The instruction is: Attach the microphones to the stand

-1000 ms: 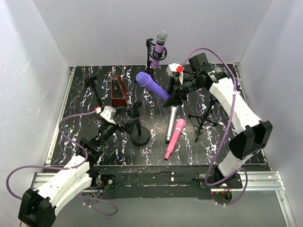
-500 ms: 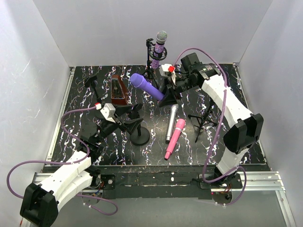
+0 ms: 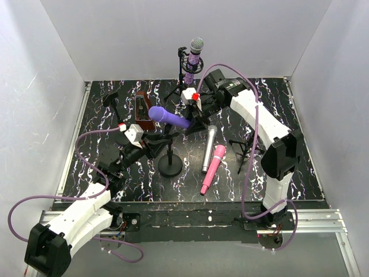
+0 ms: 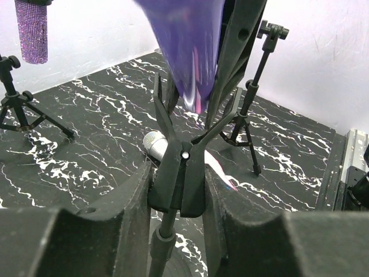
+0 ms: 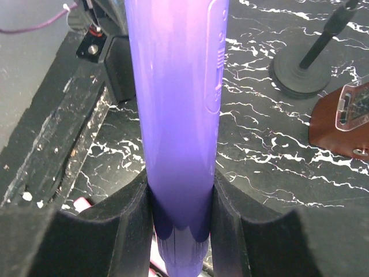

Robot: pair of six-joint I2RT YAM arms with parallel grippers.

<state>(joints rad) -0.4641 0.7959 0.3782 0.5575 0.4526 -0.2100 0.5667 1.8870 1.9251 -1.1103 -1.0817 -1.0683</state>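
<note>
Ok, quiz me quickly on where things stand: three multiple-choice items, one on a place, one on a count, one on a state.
1. Where is the glittery purple microphone?
A. flat on the table
B. in the tripod stand at the back
C. leaning against a side wall

2. How many microphones lie flat on the table?
A. two
B. one
C. four

3. What state is the violet microphone in?
A. lying flat on the table
B. standing free in a tripod stand
C. gripped by the right fingers

Answers:
1 B: it stands upright in the stand at the back.
2 A: only the silver microphone and the pink microphone lie there.
3 C: the right wrist view shows both pads pressed on its barrel.
</note>
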